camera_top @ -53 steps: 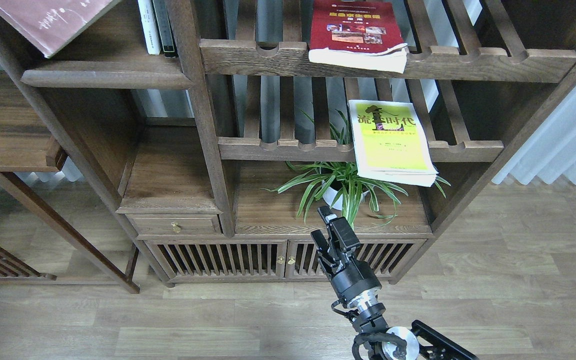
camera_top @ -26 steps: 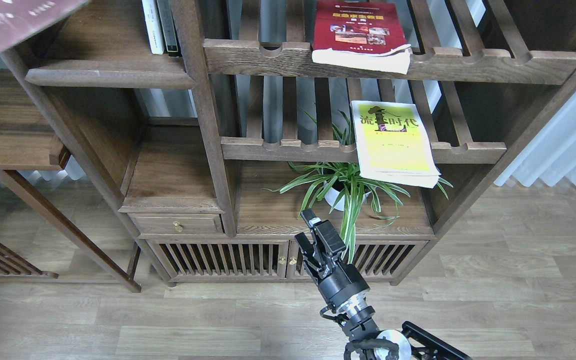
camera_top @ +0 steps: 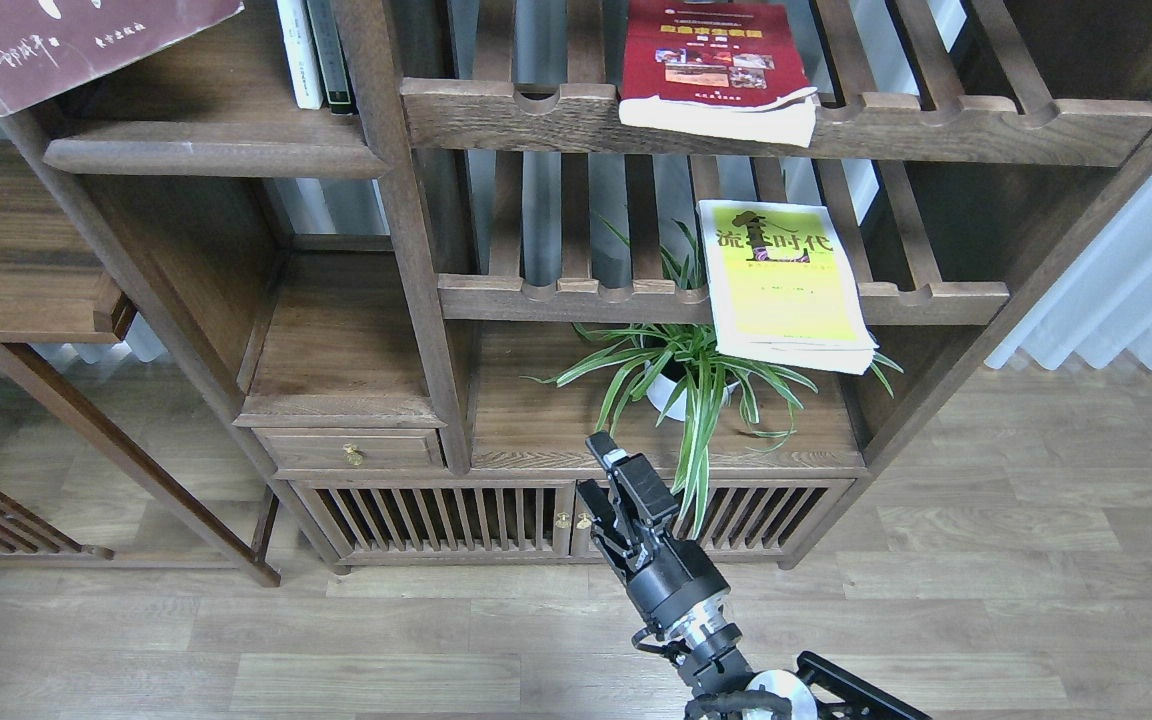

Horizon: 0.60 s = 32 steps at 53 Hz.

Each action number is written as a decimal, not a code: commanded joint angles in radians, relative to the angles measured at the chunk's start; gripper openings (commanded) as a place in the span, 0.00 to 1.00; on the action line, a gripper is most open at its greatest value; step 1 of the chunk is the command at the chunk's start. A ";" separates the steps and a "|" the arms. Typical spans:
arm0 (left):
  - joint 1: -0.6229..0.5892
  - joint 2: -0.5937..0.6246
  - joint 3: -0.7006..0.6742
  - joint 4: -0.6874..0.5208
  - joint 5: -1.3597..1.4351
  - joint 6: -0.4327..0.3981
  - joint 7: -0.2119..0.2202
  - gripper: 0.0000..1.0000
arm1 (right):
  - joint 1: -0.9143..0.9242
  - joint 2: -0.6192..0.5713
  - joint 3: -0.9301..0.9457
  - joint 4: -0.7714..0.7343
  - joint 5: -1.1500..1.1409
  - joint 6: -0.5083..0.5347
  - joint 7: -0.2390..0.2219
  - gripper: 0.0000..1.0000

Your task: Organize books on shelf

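The dark maroon book with white characters hangs tilted at the top left, over the left end of the solid dark-brown shelf. What holds it is out of view. The red book lies flat on the upper slatted rack and overhangs its front rail. The yellow-green book lies flat on the lower slatted rack and also overhangs its rail. My right gripper is low in front of the cabinet doors, open and empty, far from all three books. My left gripper is not in view.
Slim white and dark volumes stand at the right end of the solid shelf. A potted spider plant sits on the cabinet top under the yellow-green book, just beyond my right gripper. A drawer is at lower left and white curtains hang at right.
My right gripper has moved left and a little down, away from the plant. The maroon book has shifted about at the top left and shows more of its cover than half a second ago.
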 commanded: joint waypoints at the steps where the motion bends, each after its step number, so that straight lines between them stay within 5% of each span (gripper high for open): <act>1: 0.000 -0.010 -0.006 0.016 0.024 0.000 -0.002 0.00 | 0.001 0.000 -0.005 0.000 -0.001 0.000 0.000 0.92; 32: -0.030 -0.285 -0.187 0.026 0.473 0.000 -0.015 0.00 | 0.000 0.000 -0.025 0.006 -0.001 0.000 0.000 0.92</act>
